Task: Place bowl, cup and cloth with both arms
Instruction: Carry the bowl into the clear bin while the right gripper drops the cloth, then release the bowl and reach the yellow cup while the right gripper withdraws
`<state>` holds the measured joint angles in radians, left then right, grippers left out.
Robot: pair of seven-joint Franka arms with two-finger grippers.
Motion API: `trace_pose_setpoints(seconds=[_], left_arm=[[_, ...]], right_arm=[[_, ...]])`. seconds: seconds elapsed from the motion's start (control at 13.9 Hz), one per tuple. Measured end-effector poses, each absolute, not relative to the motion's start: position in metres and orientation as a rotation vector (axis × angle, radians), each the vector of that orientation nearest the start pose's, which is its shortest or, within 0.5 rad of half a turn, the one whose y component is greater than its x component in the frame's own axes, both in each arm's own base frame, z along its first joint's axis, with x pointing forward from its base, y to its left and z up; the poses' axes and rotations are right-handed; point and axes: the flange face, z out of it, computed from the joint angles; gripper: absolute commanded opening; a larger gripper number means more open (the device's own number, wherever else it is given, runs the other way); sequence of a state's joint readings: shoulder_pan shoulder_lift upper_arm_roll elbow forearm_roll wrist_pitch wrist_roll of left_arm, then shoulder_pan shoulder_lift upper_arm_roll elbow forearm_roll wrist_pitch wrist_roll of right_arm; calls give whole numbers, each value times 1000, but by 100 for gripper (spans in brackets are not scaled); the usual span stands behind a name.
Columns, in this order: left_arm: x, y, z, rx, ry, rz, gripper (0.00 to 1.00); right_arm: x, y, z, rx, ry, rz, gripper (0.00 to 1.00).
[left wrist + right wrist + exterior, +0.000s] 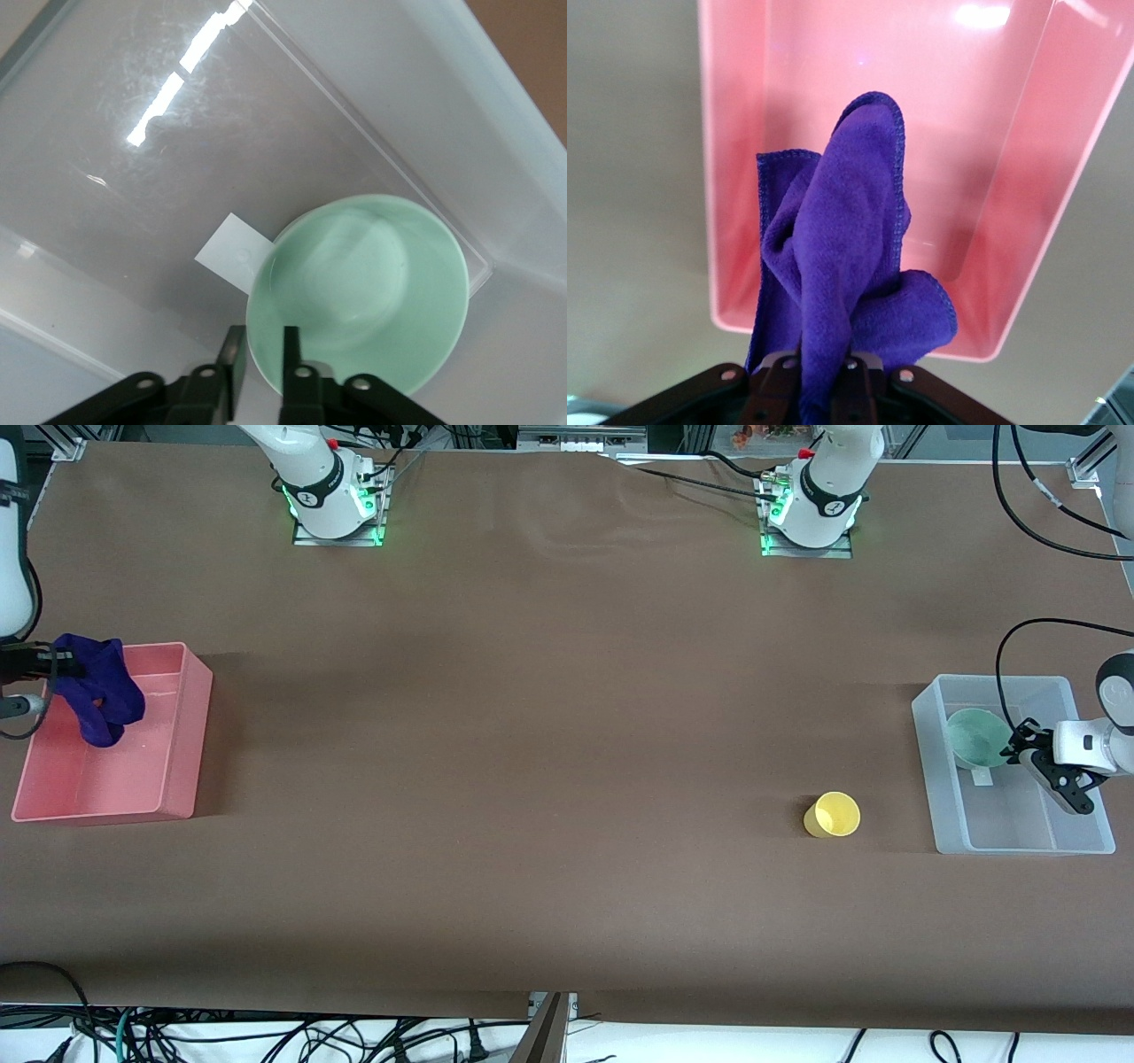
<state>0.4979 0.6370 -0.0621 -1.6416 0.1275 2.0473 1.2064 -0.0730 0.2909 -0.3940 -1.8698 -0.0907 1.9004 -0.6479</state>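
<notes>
My right gripper (58,666) (826,367) is shut on the deep purple cloth (99,691) (833,257), which hangs over the pink bin (182,726) (992,204). My left gripper (1010,751) (260,343) is opening on the rim of the pale mint-green bowl (974,737) (363,288), one finger inside it and one outside. The bowl rests inside the clear plastic bin (939,779) (416,115). The yellow cup (832,815) stands on the brown table beside the clear bin, toward the left arm's end, with no gripper near it.
A white label (982,777) (229,252) lies on the clear bin's floor under the bowl. The pink bin's floor is bare. The two arm bases (332,500) (811,509) stand at the table's edge farthest from the front camera. Black cables hang near the left arm.
</notes>
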Motion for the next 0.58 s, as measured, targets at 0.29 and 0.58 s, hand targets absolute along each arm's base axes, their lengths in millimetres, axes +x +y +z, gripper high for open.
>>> trace_pose_setpoints(seconds=[0.29,0.58], left_arm=[[601,288,237,-2938,1359,307,100],[623,254,311,-2883,1427,230,100]], right_arm=[[515,-270,311,-3148,-345,443,0],[513,-269,277,-3169,-368,425,0]])
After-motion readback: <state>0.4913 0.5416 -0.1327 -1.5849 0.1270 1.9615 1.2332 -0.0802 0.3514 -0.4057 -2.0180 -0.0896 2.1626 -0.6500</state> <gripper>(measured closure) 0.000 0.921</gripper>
